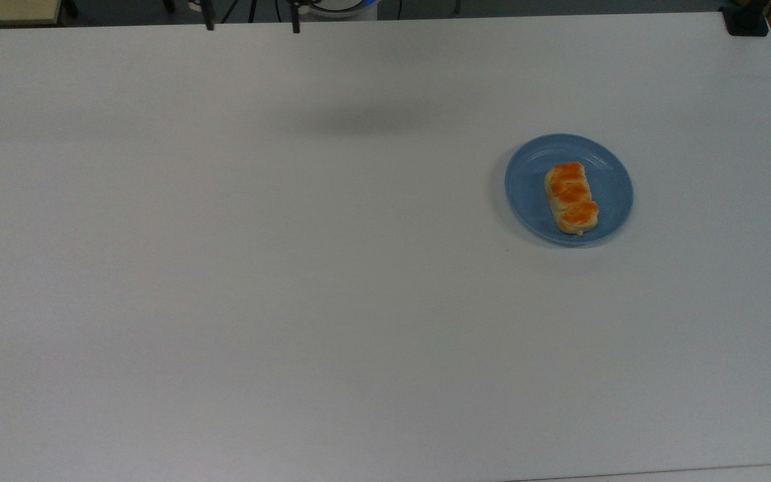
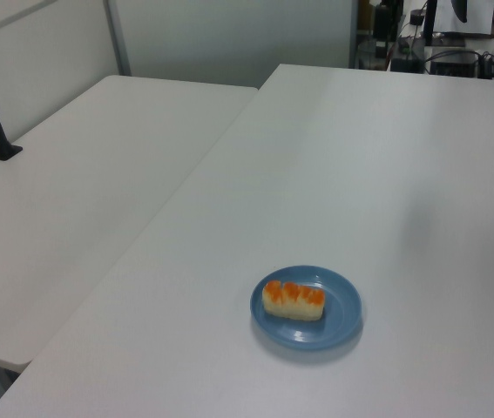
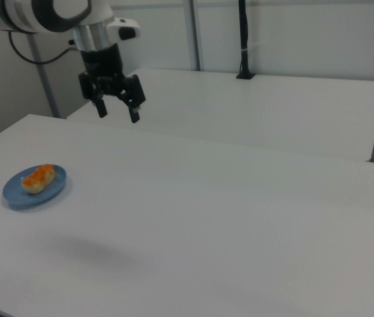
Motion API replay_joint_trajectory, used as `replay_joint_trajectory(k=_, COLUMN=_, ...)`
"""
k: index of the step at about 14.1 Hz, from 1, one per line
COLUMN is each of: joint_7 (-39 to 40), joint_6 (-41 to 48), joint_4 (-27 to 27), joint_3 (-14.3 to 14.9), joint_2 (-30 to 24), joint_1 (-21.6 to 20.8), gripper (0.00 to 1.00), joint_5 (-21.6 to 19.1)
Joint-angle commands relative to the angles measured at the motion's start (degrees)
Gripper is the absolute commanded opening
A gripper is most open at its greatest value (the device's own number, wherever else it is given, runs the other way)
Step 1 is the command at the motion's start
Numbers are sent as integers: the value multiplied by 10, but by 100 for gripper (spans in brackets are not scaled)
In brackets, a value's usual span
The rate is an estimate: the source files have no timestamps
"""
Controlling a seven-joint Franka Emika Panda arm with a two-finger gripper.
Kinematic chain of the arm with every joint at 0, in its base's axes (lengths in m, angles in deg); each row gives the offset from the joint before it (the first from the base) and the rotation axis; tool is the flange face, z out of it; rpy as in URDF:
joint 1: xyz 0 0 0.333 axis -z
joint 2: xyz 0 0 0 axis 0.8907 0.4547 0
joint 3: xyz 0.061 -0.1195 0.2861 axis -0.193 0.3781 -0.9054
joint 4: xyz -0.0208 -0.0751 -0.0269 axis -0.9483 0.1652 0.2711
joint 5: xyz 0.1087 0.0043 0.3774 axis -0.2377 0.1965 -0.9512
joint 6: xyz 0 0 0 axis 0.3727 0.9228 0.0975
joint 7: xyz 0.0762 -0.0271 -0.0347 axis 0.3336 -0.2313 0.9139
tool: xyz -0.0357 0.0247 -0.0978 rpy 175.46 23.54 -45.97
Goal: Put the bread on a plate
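With bread loaf [image 1: 571, 198] resting on blue plate [image 1: 527, 179] near desk's edge, job apparently complete; gripper [image 3: 115, 108] spread, empty, well apart.

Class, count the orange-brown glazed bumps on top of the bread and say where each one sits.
3. They run in a row along the top of the bread, which lies on the plate: one at each end and one in the middle.

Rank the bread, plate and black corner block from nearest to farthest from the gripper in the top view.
1. plate, at the top view's right, its near rim toward the gripper.
2. bread, on the plate, barely separable from it.
3. black block, at the top view's far right corner.
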Motion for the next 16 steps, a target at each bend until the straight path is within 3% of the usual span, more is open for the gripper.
replay_joint_trajectory(k=1, joint_7=12, joint_6=-58, joint_4=-47, joint_3=29, joint_2=-16, joint_1=-6, gripper=100, joint_5=-12)
replay_joint_trajectory(k=16, joint_7=-19, joint_6=-77, joint_4=-53, joint_3=29, joint_2=-24, joint_1=-1, gripper=100, joint_5=-29)
